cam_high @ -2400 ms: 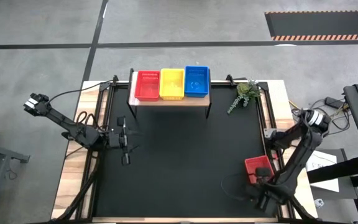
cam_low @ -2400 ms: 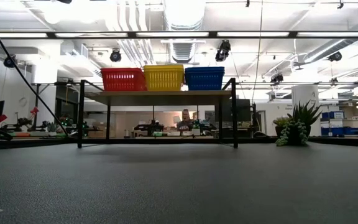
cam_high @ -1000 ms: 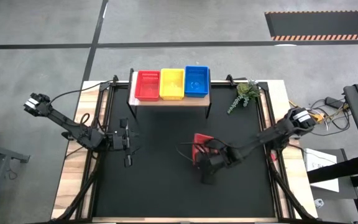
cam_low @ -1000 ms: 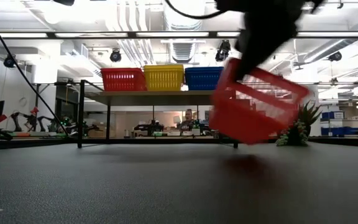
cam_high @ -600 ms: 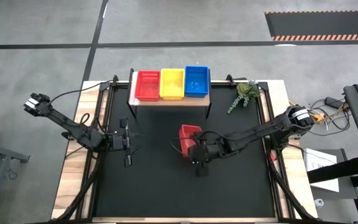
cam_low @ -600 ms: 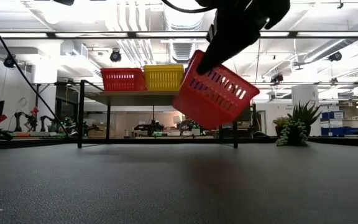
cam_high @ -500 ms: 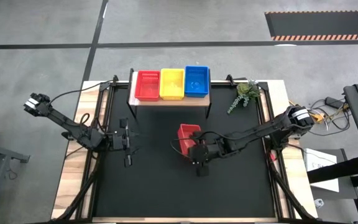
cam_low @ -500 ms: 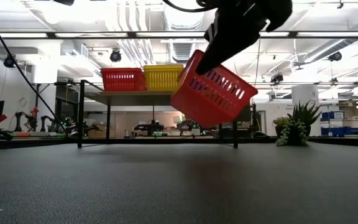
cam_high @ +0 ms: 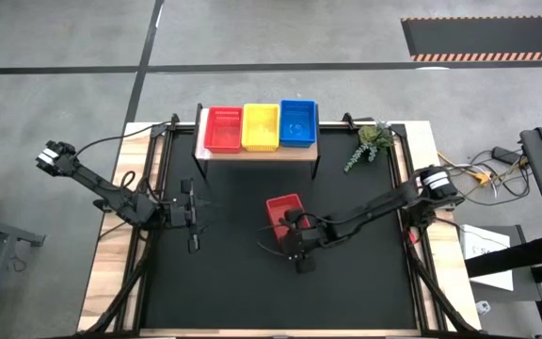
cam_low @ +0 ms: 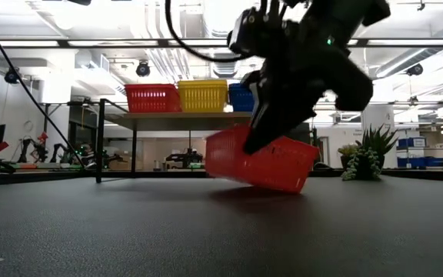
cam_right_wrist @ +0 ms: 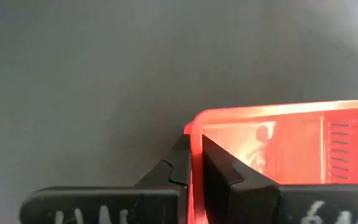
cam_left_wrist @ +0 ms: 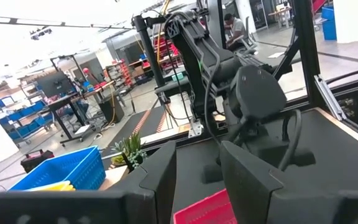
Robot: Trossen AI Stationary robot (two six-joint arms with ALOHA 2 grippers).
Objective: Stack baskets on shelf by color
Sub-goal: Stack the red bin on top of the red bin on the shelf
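Low in the middle of the high view, the right gripper (cam_high: 294, 235) is clamped on the rim of a red basket (cam_high: 283, 216), one finger inside the wall and one outside, as the right wrist view shows close up (cam_right_wrist: 196, 163). In the low view that basket (cam_low: 261, 162) sits tilted at centre frame, its right end low near the black table (cam_low: 221, 231), the left end raised; whether it touches the surface I cannot tell.

Over at the left of the high view, the left gripper (cam_high: 193, 209) waits above the table with its fingers (cam_left_wrist: 160, 177) parted around nothing.

Farther back, at the upper middle of the high view, the shelf (cam_high: 257, 153) carries three baskets side by side: red (cam_high: 223, 128), yellow (cam_high: 261, 126) and blue (cam_high: 298, 121), each touching its neighbour. A small green plant (cam_high: 369, 142) stands just right of the shelf.
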